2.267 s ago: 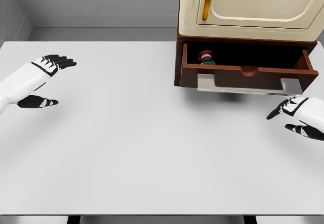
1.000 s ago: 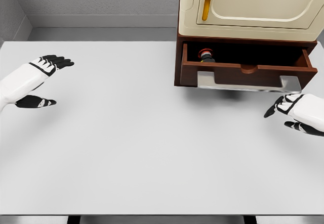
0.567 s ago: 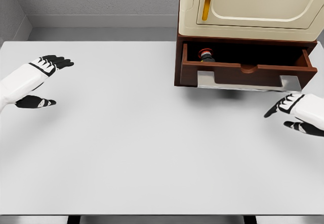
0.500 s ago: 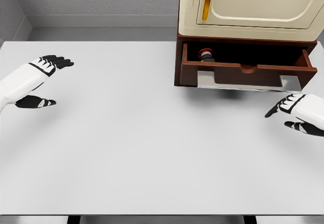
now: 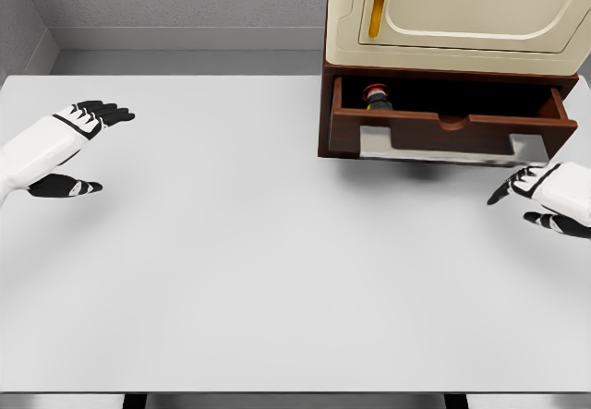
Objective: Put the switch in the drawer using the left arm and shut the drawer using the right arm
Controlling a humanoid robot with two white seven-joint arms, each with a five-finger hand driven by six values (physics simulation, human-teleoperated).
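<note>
On my screen the left hand [image 5: 69, 141] hovered over the far left side of the white table [image 5: 240, 270], its fingers spread and relaxed with the thumb held apart below them, holding nothing. The middle of the table lay between the two hands. Toward the back right stood the cabinet [image 5: 462, 17], with a cream door and a yellow handle [image 5: 375, 7] running down its left part. Under the door the brown drawer [image 5: 443, 132] was pulled partway out, a grey metal plate [image 5: 443, 146] across its front. I saw the switch [image 5: 375, 96] inside the drawer, at its left end near the back, red on top and dark below. The right hand [image 5: 545, 197] hung just in front of the drawer's right corner, its fingers loose and apart, gripping nothing; I could not tell whether it touched the drawer.
</note>
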